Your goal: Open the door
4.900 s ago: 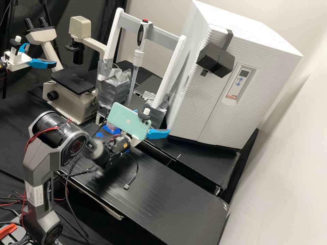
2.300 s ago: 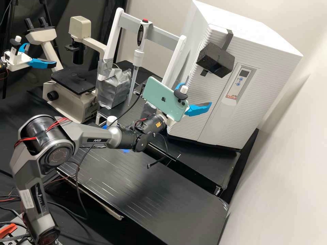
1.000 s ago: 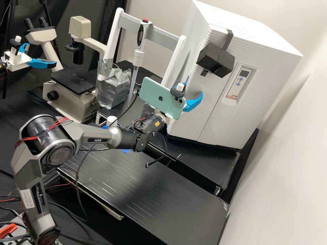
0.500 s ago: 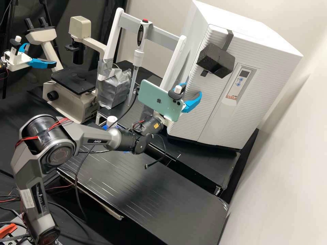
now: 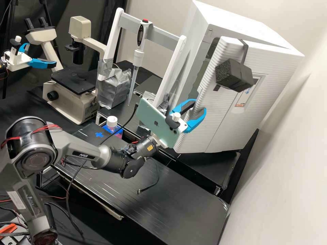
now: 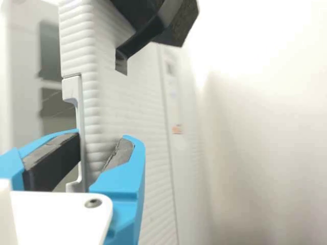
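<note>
Two o'clock in the high view, and the white cabinet [image 5: 250,32]'s door [image 5: 213,115] stands ajar! The gripper [image 5: 200,106] has its blue fingers astride the door's free edge, though contact is hard to judge from here. Black block [image 5: 235,75] on the door, microscope [image 5: 73,98] at ten o'clock.

Overall light: bright. White cabinet [image 5: 252,25]: pale, strongly lit top face, with the door [image 5: 218,126] below it greyer (overhead source likely). Wall [image 5: 289,163] beyond the cabinet is light, crossed by a soft-edged diagonal shadow near the cabinet's side. Below the cabinet, the black bench [image 5: 190,200] shows dull sheen and thin pale glare streaks. Wrist view: wall beside the cabinet burns out to near white, detail lost, with soft shading elsewhere.
</note>
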Motion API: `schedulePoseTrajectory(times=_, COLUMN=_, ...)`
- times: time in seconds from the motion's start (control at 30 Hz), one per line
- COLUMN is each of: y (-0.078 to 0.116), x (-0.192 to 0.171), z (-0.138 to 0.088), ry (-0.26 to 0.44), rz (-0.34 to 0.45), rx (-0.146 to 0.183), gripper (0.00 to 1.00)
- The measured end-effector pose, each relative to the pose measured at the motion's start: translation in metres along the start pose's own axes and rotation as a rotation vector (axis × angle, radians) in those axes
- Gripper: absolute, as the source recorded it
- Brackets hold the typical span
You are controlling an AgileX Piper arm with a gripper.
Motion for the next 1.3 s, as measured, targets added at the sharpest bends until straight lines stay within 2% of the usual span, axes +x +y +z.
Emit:
schedulePoseTrajectory(times=0.23, y=0.008, x=-0.011, z=0.01, ry=-0.042, rz=0.084, rx=0.035, gripper=0.0)
schedulePoseTrajectory(times=0.33, y=0.008, x=-0.012, z=0.011, ry=-0.041, rz=0.088, rx=0.023, gripper=0.0)
schedulePoseTrajectory(times=0.37, y=0.007, x=-0.012, z=0.011, ry=-0.041, rz=0.088, rx=0.011, gripper=1.0)
schedulePoseTrajectory(times=0.53, y=0.007, x=-0.02, z=0.009, ry=-0.036, rz=0.092, rx=-0.012, gripper=1.0)
schedulePoseTrajectory(times=0.63, y=0.009, x=-0.037, z=0.009, ry=-0.048, rz=0.105, rx=-0.023, gripper=1.0)
schedulePoseTrajectory(times=0.7, y=0.013, x=-0.05, z=0.006, ry=-0.037, rz=0.124, rx=-0.039, gripper=1.0)
schedulePoseTrajectory(times=0.73, y=0.014, x=-0.056, z=0.003, ry=-0.03, rz=0.128, rx=-0.036, gripper=1.0)
schedulePoseTrajectory(times=0.8, y=0.015, x=-0.072, z=-0.004, ry=-0.012, rz=0.136, rx=-0.025, gripper=1.0)
schedulePoseTrajectory(times=0.9, y=0.009, x=-0.101, z=-0.027, ry=0.072, rz=0.124, rx=-0.021, gripper=1.0)
schedulePoseTrajectory(times=0.97, y=-0.003, x=-0.117, z=-0.041, ry=0.147, rz=0.082, rx=-0.004, gripper=1.0)
schedulePoseTrajectory(times=1.03, y=-0.019, x=-0.129, z=-0.058, ry=0.256, rz=0.007, rx=0.003, gripper=1.0)
schedulePoseTrajectory(times=1.07, y=-0.026, x=-0.134, z=-0.064, ry=0.304, rz=-0.024, rx=-0.008, gripper=1.0)
schedulePoseTrajectory(times=1.1, y=-0.035, x=-0.138, z=-0.07, ry=0.348, rz=-0.071, rx=-0.001, gripper=1.0)
schedulePoseTrajectory(times=1.17, y=-0.053, x=-0.145, z=-0.082, ry=0.435, rz=-0.159, rx=-0.009, gripper=1.0)
schedulePoseTrajectory(times=1.2, y=-0.058, x=-0.145, z=-0.084, ry=0.443, rz=-0.173, rx=-0.021, gripper=1.0)
schedulePoseTrajectory(times=1.3, y=-0.074, x=-0.146, z=-0.086, ry=0.408, rz=-0.208, rx=-0.005, gripper=1.0)
